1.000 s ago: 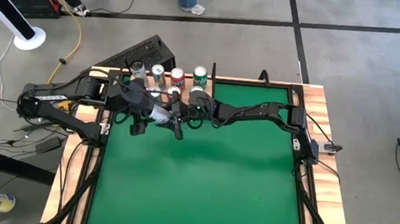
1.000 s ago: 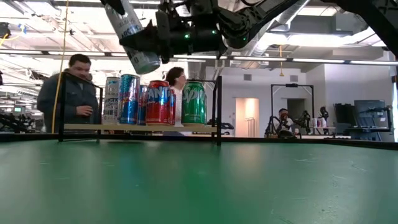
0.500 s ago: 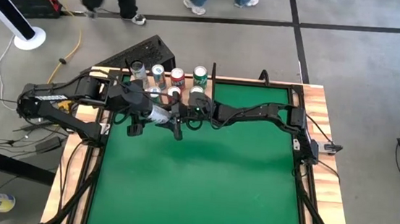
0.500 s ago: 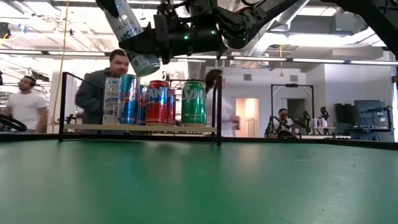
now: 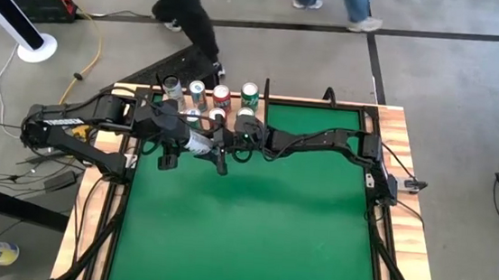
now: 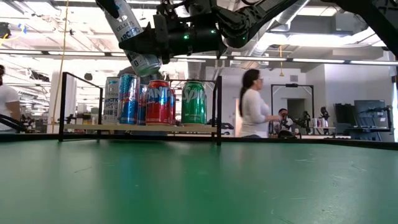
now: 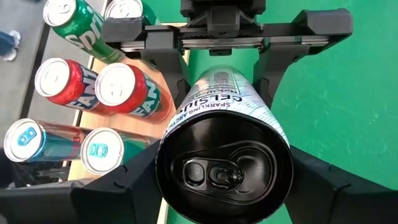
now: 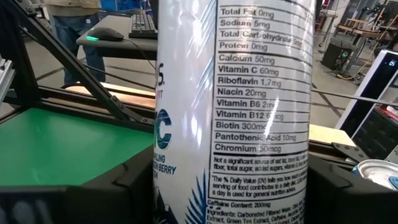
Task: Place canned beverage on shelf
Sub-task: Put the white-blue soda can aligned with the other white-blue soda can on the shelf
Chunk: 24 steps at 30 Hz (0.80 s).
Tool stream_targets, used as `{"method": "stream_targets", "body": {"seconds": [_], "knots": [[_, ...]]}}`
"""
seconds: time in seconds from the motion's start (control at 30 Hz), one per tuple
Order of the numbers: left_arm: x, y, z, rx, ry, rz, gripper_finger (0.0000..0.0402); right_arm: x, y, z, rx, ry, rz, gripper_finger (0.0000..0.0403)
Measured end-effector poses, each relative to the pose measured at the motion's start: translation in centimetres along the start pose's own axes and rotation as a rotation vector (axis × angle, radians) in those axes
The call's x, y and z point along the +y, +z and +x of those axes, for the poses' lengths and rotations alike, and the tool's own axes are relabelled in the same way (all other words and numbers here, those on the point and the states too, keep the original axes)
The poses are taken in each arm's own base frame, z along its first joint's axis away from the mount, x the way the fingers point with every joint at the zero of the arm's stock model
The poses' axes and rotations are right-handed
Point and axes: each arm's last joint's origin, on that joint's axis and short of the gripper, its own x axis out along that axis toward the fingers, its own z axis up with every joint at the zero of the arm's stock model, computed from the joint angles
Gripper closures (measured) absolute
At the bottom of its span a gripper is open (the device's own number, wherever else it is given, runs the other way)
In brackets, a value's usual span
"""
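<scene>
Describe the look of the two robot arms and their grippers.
Both arms are dark, jointed and slim. The left arm carries a white label near its elbow; the right arm runs black cabling along it. The left gripper has broad matte-black fingers; green indicator lights glow on the wrists in the low view.

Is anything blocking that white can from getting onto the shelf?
Partly. The white can hangs just in front of the shelf, whose near side is lined with cans; bare board shows only toward its left end.
</scene>
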Motion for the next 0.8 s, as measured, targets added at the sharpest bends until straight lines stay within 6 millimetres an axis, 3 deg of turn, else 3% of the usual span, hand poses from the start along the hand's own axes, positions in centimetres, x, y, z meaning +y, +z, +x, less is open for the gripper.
{"method": "stream_targets", "body": {"seconds": [0.27, 0.53, 0.8], "knots": [[0.8, -0.4, 0.2, 0.053, 0.015, -0.012, 0.0164, -1.8, 0.6, -1.3, 0.058, -0.028, 0.071, 0.0017], [2.3, -1.6, -0.6, 0.173, 0.012, -0.054, 0.0164, -3.3, 5.4, -5.9, 0.149, -0.053, -0.015, 0.0044], [5.0, -2.6, -0.4, 0.314, 0.045, -0.119, 0.0164, -4.2, 12.4, -14.5, 0.175, -0.119, -0.079, 0.0047]]}}
